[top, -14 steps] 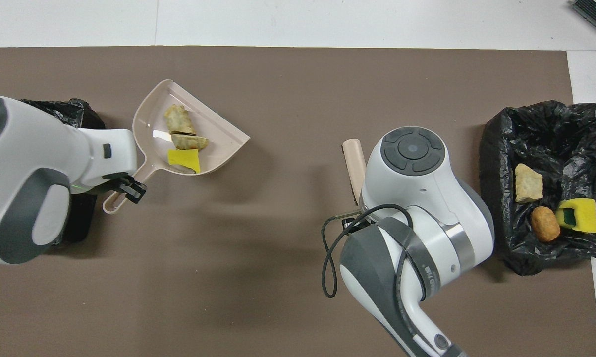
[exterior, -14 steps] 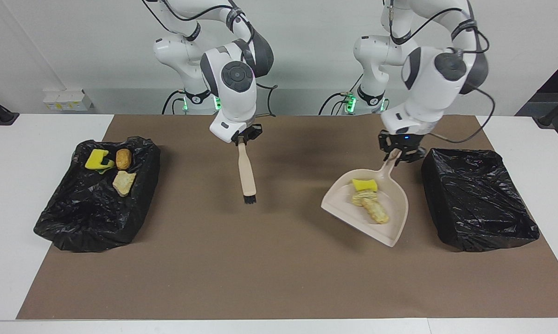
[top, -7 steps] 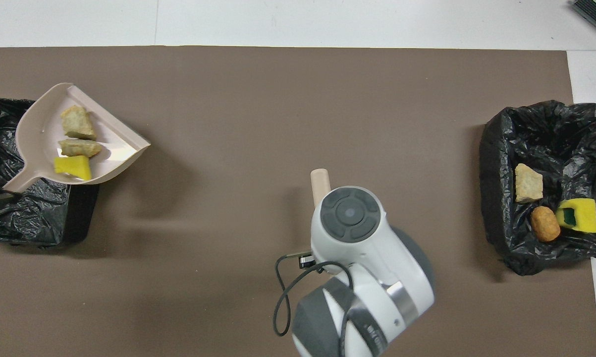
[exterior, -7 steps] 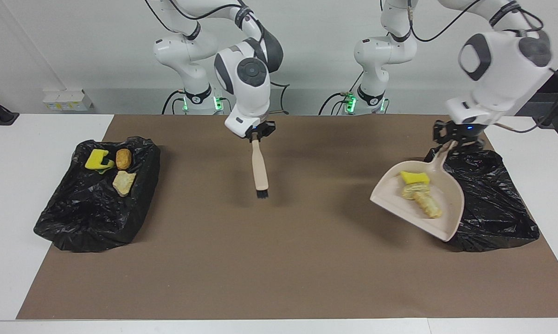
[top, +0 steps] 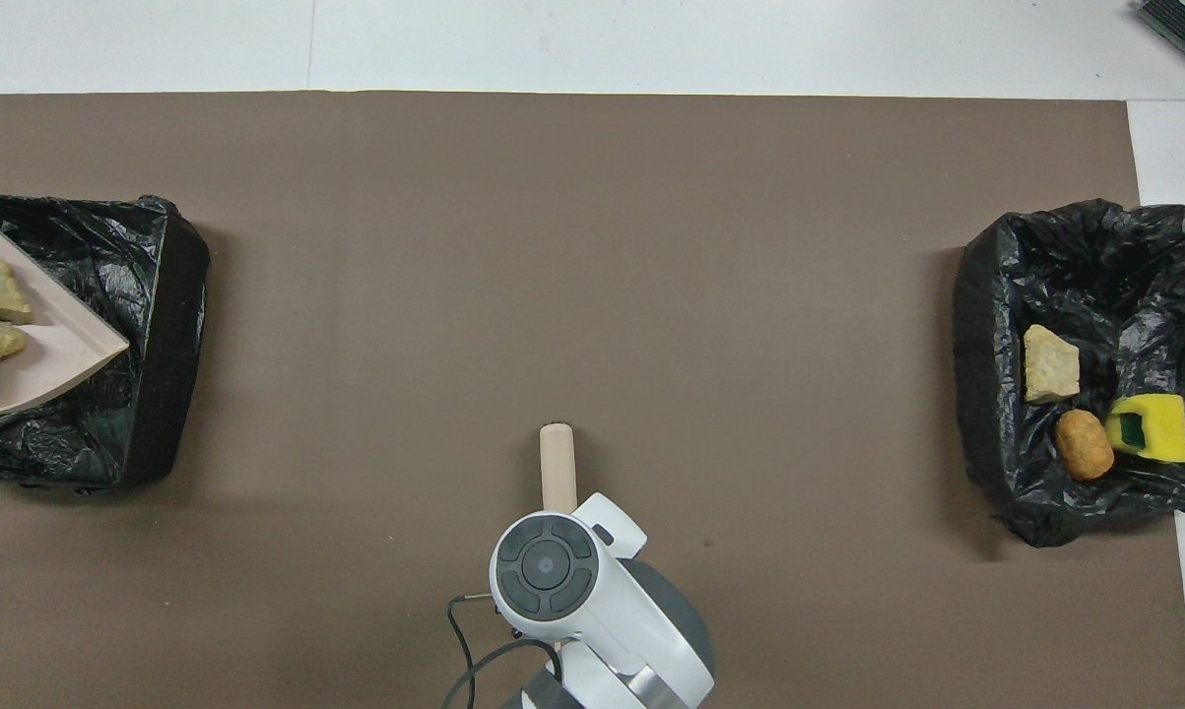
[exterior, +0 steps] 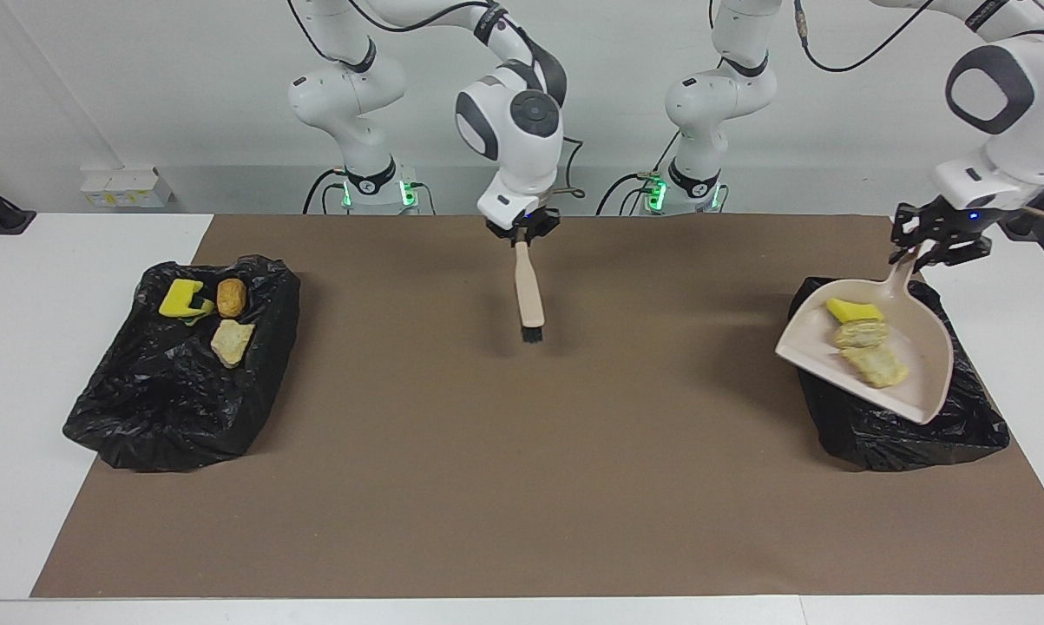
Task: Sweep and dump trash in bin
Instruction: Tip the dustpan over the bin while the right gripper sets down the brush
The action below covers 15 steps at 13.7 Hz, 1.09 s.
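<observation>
Beige dustpan [exterior: 908,365]: your left gripper [exterior: 936,246] has its fingers clamped on the handle, pan held over the bin [exterior: 964,425] at the left arm's end.
Trash [exterior: 864,347]: three lumps sit in the pan.
Brush [exterior: 528,295]: your right gripper [exterior: 522,233] grips it, fingers closed, bristles down over the tabletop [exterior: 522,486] middle.
Other bin [exterior: 140,408]: holds three more lumps.

Robot lab: two arms [exterior: 522,113], mat-covered table [exterior: 18,365]

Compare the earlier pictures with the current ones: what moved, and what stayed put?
The left gripper carried the dustpan with its three lumps from over the mat to over the bin at its end. The right gripper drew the brush back toward the robots. Both grips, the other bin and its three lumps stayed unchanged.
</observation>
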Tool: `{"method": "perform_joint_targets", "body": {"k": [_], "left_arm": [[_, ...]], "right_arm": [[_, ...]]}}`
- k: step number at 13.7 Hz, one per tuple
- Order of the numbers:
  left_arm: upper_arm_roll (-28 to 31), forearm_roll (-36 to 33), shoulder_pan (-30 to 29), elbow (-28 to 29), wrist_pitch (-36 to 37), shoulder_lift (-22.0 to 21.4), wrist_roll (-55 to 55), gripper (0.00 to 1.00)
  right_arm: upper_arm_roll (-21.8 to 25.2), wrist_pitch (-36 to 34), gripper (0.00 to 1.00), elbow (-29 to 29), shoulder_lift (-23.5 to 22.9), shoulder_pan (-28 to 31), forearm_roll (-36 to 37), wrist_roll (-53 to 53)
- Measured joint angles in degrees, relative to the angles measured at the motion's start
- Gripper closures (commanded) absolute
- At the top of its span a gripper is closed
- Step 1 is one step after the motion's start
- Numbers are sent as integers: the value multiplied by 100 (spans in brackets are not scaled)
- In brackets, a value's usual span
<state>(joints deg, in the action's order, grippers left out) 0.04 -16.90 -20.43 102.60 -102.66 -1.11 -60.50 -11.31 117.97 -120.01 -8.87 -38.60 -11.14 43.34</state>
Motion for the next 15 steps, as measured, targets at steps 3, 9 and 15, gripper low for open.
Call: {"method": "perform_joint_targets", "body": {"k": [3,9,15], "left_arm": [[-79,-1038,82,-268,-147,183,-379,100],[-144,-2471,481,-335,-339,328,-1428,100],[-159,-3238,1064,-373,-351,330,-1513,100]], "right_arm": [[0,12,0,5,-63,-12,-54,0],[91,-523,0,696,-34,203,-53,0],[126,-1693,0,1693,127,1347,37,-291]]}}
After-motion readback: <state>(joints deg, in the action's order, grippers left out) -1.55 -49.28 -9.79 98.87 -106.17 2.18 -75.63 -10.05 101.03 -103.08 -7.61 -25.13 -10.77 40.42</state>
